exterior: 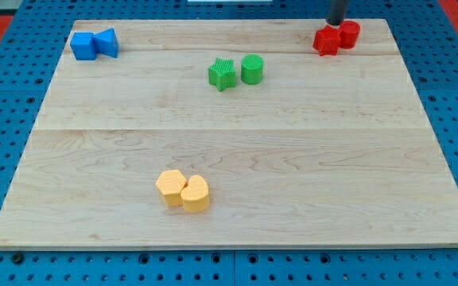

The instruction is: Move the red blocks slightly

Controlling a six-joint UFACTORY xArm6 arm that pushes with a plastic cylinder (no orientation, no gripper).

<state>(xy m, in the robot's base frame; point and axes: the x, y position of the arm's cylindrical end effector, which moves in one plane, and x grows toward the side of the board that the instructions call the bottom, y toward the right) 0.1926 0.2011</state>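
Observation:
Two red blocks sit touching at the view's top right: a red star-like block and a red cylinder to its right. My tip is at the board's top edge, just above and between the two red blocks, close to or touching them. The rod runs up out of the view.
Two blue blocks sit together at the top left. A green star-like block and a green cylinder sit at top centre. Two yellow blocks touch at bottom centre. The wooden board lies on blue pegboard.

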